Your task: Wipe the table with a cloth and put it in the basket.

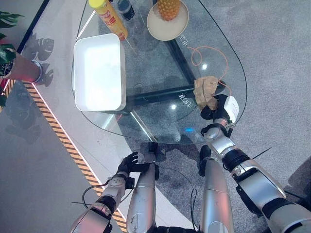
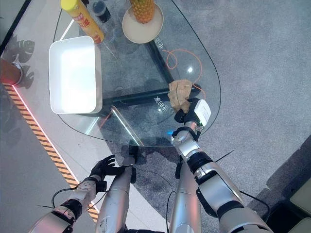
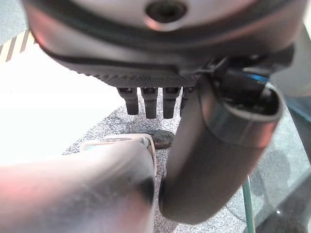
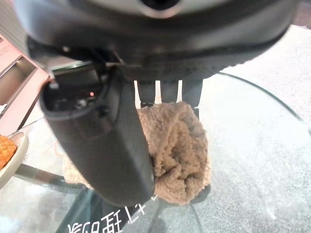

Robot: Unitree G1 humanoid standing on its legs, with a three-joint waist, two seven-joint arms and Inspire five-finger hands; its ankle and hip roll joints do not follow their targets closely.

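Observation:
A tan fluffy cloth [image 1: 205, 90] lies bunched on the right part of the glass table [image 1: 155, 73], near its front edge. My right hand [image 1: 217, 112] is at the cloth's near end. In the right wrist view the cloth [image 4: 182, 145] bulges up between the fingers [image 4: 167, 92] and the thumb [image 4: 109, 141], pinched there. The white rectangular basket [image 1: 121, 73] stands on the table's left side with nothing in it. My left hand [image 1: 129, 162] hangs low in front of the table, fingers [image 3: 148, 104] relaxed and holding nothing.
A yellow bottle [image 1: 110, 18], a dark bottle [image 1: 126, 8] and a plate [image 1: 158, 29] with a pineapple [image 1: 168, 8] stand at the table's far end. A thin orange cord [image 1: 209, 51] loops near the cloth. A potted plant [image 1: 22, 70] and striped floor tape [image 1: 58, 133] lie to the left.

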